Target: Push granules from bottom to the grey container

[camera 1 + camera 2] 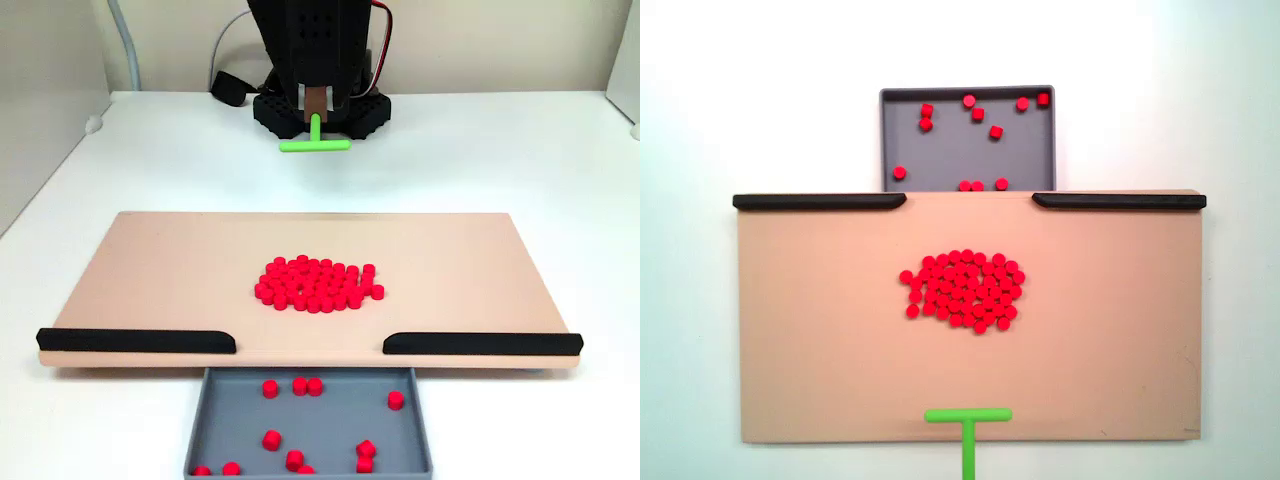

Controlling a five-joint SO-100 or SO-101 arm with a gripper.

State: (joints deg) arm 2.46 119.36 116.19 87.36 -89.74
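A dense patch of red granules [318,283] [962,290] lies in the middle of the tan board [150,270] [810,330]. Several more granules lie scattered inside the grey container [330,425] [960,150], which sits against the board's edge at the gap between two black strips. My gripper [315,112] hangs beyond the board's far edge in a fixed view, shut on the stem of a green T-shaped stick [314,143] [967,416]. The stick's crossbar hovers at the board's edge opposite the container, well apart from the granule patch.
Two black strips [137,341] [482,343] line the board edge on either side of the container's opening. The arm's black base [320,110] stands behind the board on the white table. Cables trail behind the base.
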